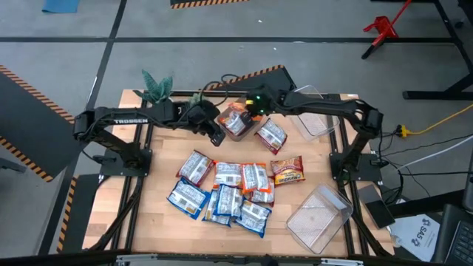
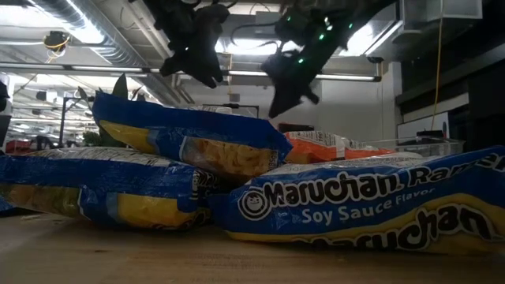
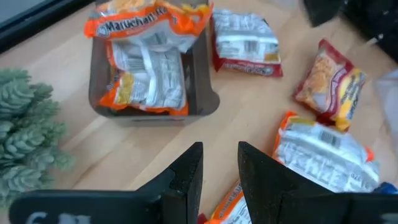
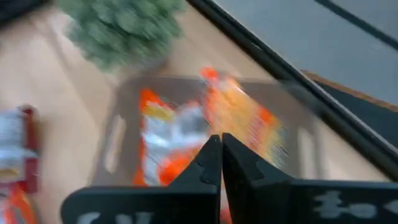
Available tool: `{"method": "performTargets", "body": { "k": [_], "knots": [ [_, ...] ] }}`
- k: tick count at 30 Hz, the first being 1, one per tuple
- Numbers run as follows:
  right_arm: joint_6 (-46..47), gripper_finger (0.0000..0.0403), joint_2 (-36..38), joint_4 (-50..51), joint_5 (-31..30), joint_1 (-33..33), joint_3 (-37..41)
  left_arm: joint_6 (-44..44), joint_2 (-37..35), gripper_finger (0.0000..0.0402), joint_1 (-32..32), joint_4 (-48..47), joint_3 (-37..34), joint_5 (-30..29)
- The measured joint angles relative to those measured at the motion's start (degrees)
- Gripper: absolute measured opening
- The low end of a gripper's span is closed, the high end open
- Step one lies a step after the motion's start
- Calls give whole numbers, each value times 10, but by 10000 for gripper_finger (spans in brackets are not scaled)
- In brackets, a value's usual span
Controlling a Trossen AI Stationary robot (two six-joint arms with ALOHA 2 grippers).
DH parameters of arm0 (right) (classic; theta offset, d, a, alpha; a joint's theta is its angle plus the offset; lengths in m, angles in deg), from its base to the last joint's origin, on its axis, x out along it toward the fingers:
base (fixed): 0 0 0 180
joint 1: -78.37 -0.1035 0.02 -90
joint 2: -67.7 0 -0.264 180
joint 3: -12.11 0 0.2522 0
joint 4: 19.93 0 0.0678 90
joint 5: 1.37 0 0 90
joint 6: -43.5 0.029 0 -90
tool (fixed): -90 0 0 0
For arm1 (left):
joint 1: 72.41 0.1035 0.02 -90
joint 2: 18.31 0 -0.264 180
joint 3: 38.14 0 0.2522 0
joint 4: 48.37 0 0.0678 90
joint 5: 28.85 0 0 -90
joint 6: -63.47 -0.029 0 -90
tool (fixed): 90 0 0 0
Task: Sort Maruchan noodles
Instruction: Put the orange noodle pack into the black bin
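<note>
A small dark-walled bin [image 1: 224,112] near the table's far middle holds two orange Maruchan packets [image 3: 146,81], one lying on top of the other. My left gripper [image 1: 216,135] hovers open just to the near left of the bin, with nothing between its fingers [image 3: 221,158]. My right gripper [image 1: 256,106] is shut and empty above the bin's far right corner, with the orange packets [image 4: 180,134] below it. A red packet [image 1: 271,134] lies flat to the right of the bin. A red-brown packet [image 1: 287,170] lies nearer. Several blue and orange packets [image 1: 222,193] lie piled at the near middle.
Two clear empty bins stand on the right, one at the far right [image 1: 314,124] and one at the near right corner [image 1: 319,216]. Small green plants [image 1: 157,85] stand at the far left edge, one of them [image 3: 28,134] close to my left gripper. Blue packets [image 2: 189,138] fill the low view.
</note>
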Motion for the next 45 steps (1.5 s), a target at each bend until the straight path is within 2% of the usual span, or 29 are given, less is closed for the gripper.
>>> {"method": "performTargets", "body": {
  "k": [3, 9, 15, 23, 31, 36, 45],
  "knots": [
    [0, 1, -28, -39, 25, 5, -1, 0, 0, 94, -5, 0, 0, 0],
    [-4, 1, -68, -56, 22, 5, 0, 3, -2, 94, -9, -1, 0, -14],
    [-6, 0, -82, -16, 60, -3, 0, -1, -2, 94, -9, -1, 0, -18],
    [-64, 0, -71, 89, 54, -3, -1, -5, -2, 94, -9, -32, 0, -25],
    [-69, 0, -41, 85, 56, -5, -31, -6, -2, 94, -9, -31, 0, -28],
    [-71, 0, -38, 60, 31, -2, -51, -6, -2, 94, -9, -31, 0, -31],
    [-78, 0, -93, 41, 26, 1, -52, -5, -2, 94, -9, -30, 0, -35]
  ]
}}
